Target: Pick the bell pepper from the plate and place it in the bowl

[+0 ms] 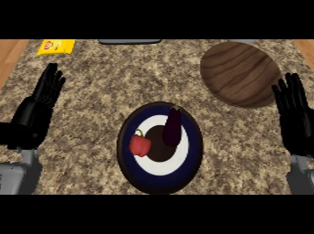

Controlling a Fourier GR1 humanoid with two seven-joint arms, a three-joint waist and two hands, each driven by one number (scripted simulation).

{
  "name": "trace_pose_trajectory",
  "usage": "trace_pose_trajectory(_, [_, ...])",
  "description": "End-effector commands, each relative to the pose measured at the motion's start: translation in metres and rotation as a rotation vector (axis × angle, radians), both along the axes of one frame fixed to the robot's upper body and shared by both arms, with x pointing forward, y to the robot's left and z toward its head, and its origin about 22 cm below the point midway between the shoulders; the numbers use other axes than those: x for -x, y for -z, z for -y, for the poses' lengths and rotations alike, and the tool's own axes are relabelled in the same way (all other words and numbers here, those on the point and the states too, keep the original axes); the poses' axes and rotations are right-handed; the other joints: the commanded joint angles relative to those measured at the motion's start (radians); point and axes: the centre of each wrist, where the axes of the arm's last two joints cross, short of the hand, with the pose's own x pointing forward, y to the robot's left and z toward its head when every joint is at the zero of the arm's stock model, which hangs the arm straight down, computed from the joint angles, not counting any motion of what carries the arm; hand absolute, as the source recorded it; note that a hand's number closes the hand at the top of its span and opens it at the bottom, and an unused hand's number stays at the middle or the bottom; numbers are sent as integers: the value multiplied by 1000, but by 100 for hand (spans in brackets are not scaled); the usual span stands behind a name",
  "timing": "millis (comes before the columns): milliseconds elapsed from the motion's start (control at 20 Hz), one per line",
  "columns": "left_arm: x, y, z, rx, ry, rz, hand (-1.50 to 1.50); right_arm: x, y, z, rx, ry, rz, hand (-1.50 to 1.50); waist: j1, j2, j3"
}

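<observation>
A red bell pepper (140, 144) lies on the left side of a dark blue and white plate (189, 161) in the middle of the counter. A dark purple eggplant (172, 128) rests beside it on the same plate. The brown wooden bowl (240, 74) stands at the back right. My left hand (37, 107) is open at the left edge, fingers up, well clear of the plate. My right hand (298, 114) is open at the right edge, fingers up, just below the bowl's near rim.
A yellow packet (56, 46) lies at the back left corner. A grey object (129, 41) sits at the counter's far edge. Wooden floor shows on both sides of the granite counter.
</observation>
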Motion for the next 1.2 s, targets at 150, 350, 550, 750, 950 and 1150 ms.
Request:
trace_pose_trajectory(150, [-11, -24, -10, -148, -105, 41, 0, -17, -15, -67, 82, -439, 123, 150, 60, 23, -10])
trace_pose_trajectory(350, [-6, -8, -11, -170, -133, -56, 0, -28, -8, -34, 438, 5, 157, 150, 35, 22, -14])
trace_pose_trajectory(550, [-3, -4, -2, -196, -177, -50, 0, -9, 40, -99, 300, -323, 289, -150, 31, 20, -11])
trace_pose_trajectory(750, [-1, -23, 6, -201, -169, -42, 0, -3, 22, -108, 559, -440, 341, -150, 28, 14, -12])
trace_pose_trajectory(950, [-1, -6, 7, -196, -172, -55, 0, -5, -17, -106, 769, -500, 252, -150, 18, 13, -14])
trace_pose_trajectory(1150, [-13, -9, 1, -196, -185, -52, 0, -11, -55, -121, 976, -527, 156, -150, 15, 13, -16])
